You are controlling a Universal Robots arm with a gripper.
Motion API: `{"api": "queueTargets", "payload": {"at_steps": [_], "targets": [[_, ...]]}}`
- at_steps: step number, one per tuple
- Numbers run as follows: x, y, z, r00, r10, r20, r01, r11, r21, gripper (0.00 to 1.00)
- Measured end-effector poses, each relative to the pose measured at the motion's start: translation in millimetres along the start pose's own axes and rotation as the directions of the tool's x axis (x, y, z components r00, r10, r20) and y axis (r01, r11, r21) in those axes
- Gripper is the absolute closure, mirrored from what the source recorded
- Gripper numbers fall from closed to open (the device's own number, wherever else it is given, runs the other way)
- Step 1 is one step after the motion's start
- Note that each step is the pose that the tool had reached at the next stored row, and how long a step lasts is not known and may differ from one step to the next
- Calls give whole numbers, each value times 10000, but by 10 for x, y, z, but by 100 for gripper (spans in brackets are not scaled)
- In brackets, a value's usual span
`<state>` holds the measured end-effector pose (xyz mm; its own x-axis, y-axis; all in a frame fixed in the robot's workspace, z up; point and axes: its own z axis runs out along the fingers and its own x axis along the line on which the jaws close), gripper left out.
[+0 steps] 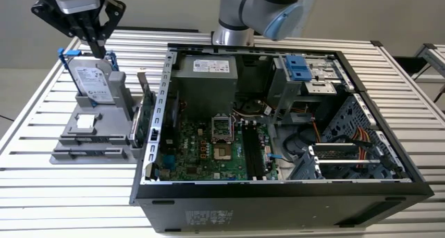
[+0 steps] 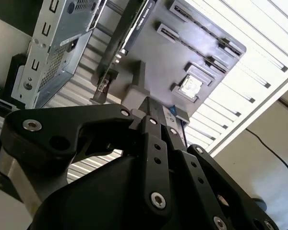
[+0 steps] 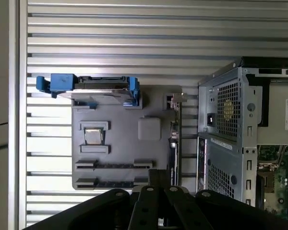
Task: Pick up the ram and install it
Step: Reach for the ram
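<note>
1. A metal table [image 1: 70, 196] made of long silver slats carries everything; the slats run across the exterior view from left to right.
2. A flat grey plastic stand [image 1: 104, 144] rests on the slats toward the exterior view's left.
3. An open black computer case [image 1: 278, 207] lies on its side just beside the stand, on the exterior view's right, and covers much of the tabletop.

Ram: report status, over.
Gripper shut, nothing seen in it, above the hard drive standing in the grey holder. Ram: cannot tell whether it sits in the holder's long slots. Open computer case beside.
</note>
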<state>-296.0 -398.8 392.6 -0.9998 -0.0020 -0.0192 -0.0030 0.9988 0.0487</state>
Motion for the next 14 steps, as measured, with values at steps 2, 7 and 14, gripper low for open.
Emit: {"api": "queueTargets", "payload": {"at_steps": [2,7,14], "targets": [[22,0,0,10000,-51,-3,51,10000,-1,100],[71,0,-1,10000,-81,-4,81,10000,-2,100],[143,1,-3,10000,-84,-4,83,10000,-2,100]]}}
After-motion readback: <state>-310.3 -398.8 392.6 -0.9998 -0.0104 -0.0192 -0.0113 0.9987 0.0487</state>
